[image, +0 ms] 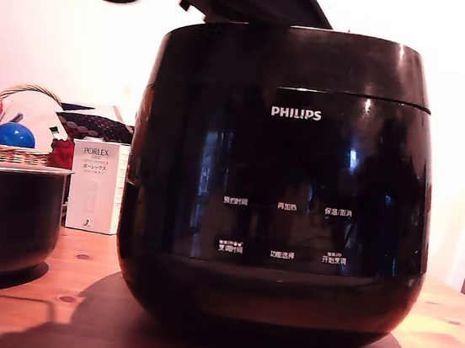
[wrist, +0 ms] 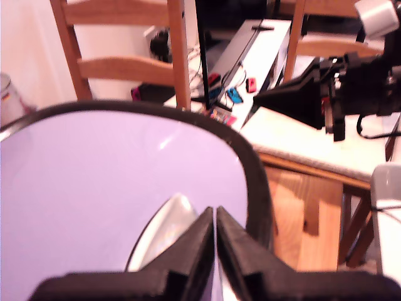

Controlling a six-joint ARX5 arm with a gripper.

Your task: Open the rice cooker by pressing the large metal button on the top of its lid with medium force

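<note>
Table (image: 450, 337): wood, bearing all items. Cooker (image: 282, 188): glossy black, centre of exterior view, upright, logo facing camera; bare pot (image: 3, 214) well apart at that view's left, white box (image: 95, 187) behind it. Lid (wrist: 113, 188): down and seated, seam line visible below the rim in exterior view; top surface washed pale in wrist view, so not yet released. Button (wrist: 166, 232): metal, elongated, near the lid's edge, directly ahead of the fingertips. Gripper (wrist: 215, 216): above the lid, fingers pressed together with only a hairline between, holding nothing; contact with button not discernible. Advice for the press: keep fingers together as one blunt tip, centre over the button rather than the lid plastic beside it, push straight down with moderate force, avoid sliding off the curved metal, then lift clear so the lid can spring up.
</note>
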